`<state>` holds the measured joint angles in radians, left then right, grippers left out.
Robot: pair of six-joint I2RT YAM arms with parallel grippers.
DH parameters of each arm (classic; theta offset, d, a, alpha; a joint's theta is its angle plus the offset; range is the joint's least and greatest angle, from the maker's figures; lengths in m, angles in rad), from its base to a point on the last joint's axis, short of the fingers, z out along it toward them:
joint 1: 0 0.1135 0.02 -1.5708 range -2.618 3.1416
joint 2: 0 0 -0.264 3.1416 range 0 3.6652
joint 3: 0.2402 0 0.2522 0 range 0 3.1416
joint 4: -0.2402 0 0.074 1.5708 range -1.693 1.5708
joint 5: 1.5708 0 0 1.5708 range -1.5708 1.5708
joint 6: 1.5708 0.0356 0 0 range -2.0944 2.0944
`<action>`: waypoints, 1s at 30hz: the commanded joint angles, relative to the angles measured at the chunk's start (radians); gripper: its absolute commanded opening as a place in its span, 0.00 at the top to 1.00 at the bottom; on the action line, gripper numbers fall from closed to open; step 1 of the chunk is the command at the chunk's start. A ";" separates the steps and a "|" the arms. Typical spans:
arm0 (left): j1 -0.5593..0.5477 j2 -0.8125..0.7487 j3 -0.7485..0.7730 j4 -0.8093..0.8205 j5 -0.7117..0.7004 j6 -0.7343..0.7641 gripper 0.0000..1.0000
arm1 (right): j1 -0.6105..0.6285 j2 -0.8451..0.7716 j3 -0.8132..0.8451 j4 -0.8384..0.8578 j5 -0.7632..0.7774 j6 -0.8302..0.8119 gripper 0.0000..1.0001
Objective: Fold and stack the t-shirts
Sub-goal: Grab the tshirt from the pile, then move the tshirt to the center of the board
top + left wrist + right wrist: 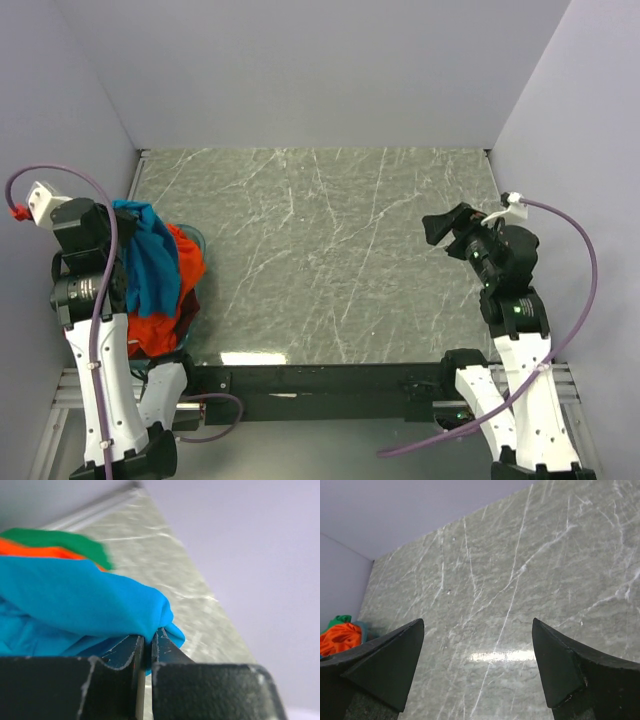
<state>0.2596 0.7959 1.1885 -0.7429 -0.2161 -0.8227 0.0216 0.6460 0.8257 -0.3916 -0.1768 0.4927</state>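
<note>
Teal cloth, right in the left tool! Its 2 jaws stood almost closed, with a fold of the teal t-shirt nipped between them and only a thin slit showing in the left wrist view. That shirt hung bunched and draped over the heap at the left edge of the counter. Its long run went from the far side toward the near side in the top view, and I could pick out no sleeve or hem. Under it sat the orange t-shirt, crumpled, and a sliver of green t-shirt peeked out behind. (Whether the deeper red patch low in the heap was a separate shirt, I could not tell.) Nothing was folded and nothing stacked, so the job looked to be at its very start.

Now the relation that mattered: the whole heap lay hard by the left arm, with the counter stretching away to its right. The right tool hung well apart on the right side, jaws spread wide, holding nothing, and faced across the counter toward the heap. So the left arm was by far the nearer. My read was that the teal t-shirt would have to travel rightward onto the counter before the right tool could reach a corner and help spread it flat.
</note>
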 commanded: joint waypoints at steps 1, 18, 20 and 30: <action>0.001 -0.008 0.095 0.168 0.206 0.046 0.99 | 0.000 -0.052 -0.019 0.025 0.005 -0.032 0.06; -0.253 0.075 0.175 0.568 0.671 -0.032 0.99 | 0.000 -0.184 -0.059 0.040 0.034 -0.074 0.06; -0.435 0.120 0.197 0.528 0.592 0.017 0.99 | 0.000 -0.186 -0.059 0.033 0.034 -0.077 0.06; -0.856 0.390 0.119 0.471 0.231 0.085 0.96 | 0.000 -0.206 -0.063 0.007 0.056 -0.086 0.05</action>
<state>-0.5636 1.1576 1.3567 -0.2855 0.1501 -0.7635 0.0216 0.4461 0.7753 -0.3912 -0.1318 0.4244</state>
